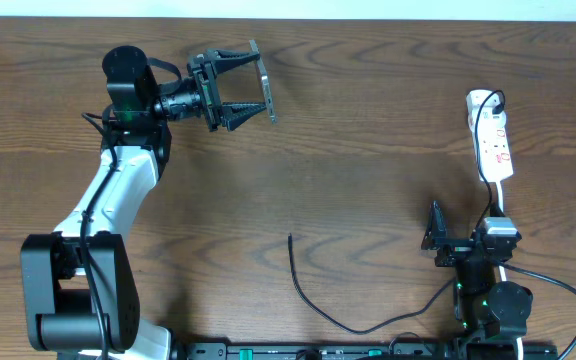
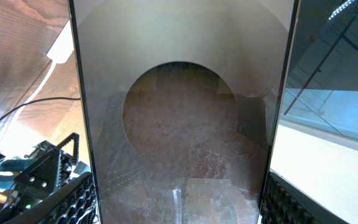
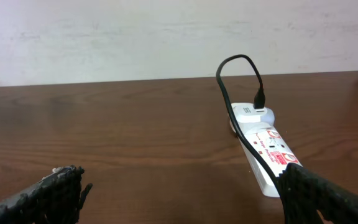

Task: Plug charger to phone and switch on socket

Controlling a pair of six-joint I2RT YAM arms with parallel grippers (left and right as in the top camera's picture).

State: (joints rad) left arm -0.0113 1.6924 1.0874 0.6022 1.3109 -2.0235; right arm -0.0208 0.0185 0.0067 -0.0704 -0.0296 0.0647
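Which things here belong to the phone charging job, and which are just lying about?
Job: phone, held in the left gripper; charger; socket.
Not the job: wooden table; right arm's own cable.

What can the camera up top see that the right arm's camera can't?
Only the top camera shows the left pincer gripping the phone, and the loose tip of the charger. The right wrist camera shows more of the pale wall. Both show the white socket with the charger plugged in, and the open right pincer.
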